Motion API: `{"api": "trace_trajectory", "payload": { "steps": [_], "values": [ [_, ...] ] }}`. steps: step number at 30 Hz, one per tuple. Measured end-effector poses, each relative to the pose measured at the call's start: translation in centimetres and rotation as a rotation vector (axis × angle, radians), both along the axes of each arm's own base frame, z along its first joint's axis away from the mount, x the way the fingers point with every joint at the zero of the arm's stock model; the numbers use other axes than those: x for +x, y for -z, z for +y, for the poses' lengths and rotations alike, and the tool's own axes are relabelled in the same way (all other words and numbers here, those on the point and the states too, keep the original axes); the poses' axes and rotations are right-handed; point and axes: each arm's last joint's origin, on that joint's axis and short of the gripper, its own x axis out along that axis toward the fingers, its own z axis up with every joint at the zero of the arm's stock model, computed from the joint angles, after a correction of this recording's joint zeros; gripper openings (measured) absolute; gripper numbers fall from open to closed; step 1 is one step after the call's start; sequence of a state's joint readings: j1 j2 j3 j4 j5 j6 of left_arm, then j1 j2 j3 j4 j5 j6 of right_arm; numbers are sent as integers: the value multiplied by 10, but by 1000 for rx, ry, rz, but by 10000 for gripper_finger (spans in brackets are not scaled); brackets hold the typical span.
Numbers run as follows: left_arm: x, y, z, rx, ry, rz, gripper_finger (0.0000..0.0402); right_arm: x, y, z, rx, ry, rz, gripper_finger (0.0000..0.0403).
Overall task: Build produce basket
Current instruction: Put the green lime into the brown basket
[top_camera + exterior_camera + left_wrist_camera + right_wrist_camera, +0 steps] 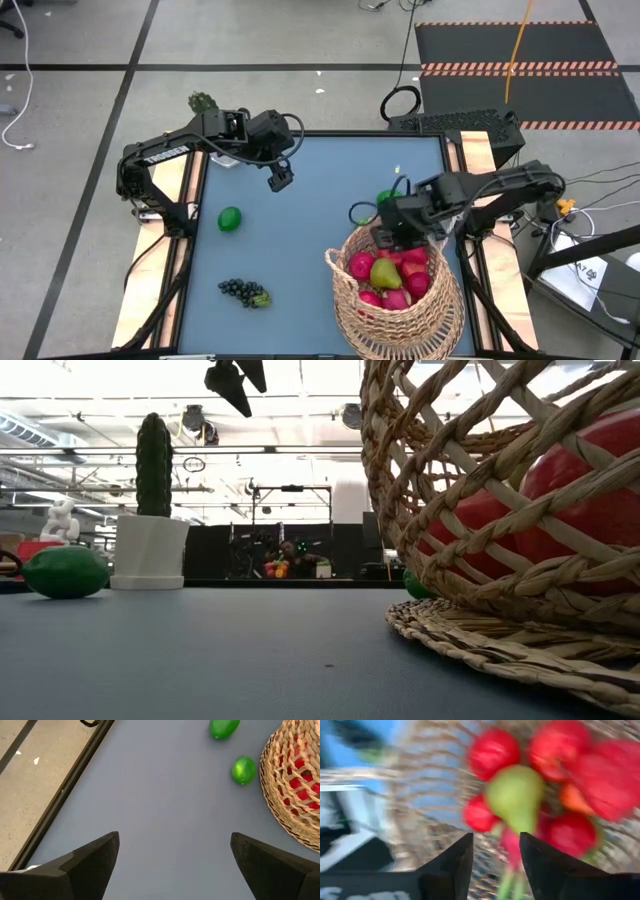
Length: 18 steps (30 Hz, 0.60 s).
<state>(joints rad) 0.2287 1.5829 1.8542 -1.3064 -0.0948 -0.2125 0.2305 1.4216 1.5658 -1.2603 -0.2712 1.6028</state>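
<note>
The tan woven basket [395,300] stands at the table's near right and holds red apples [362,266] and a yellow-green pear [385,272]. My right gripper [393,240] hovers over the basket's far rim, pointing down into it, its fingers apart [496,855]. My left gripper [280,180] hangs wide open over the far middle of the table with nothing in it [175,855]. A lime [230,218] and a dark grape bunch [243,292] lie on the left of the table. Another lime [386,198] lies just beyond the basket; the left wrist view shows two limes there [243,770], [223,727]. My right gripper: a pink and green fruit [511,870] shows in the gap between its fingers, among the other fruit in the basket. The view is blurred, and I cannot tell whether the fingers touch it.
A green cactus [153,465] in a white pot [148,552] stands on the table's far left corner. The blue table top [320,250] lies bare between the limes, the grapes and the basket.
</note>
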Motion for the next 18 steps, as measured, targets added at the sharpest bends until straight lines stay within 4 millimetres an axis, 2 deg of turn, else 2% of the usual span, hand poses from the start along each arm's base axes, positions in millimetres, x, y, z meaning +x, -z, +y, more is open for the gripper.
{"api": "trace_trajectory", "payload": {
  "steps": [10,18],
  "values": [
    [-6,4,-3,-80,-43,59,383,-26,-54,-22,-200,83,-515,155],
    [-21,10,-7,-189,-214,191,383,-47,-74,-46,-439,59,-679,153]
  ]
}}
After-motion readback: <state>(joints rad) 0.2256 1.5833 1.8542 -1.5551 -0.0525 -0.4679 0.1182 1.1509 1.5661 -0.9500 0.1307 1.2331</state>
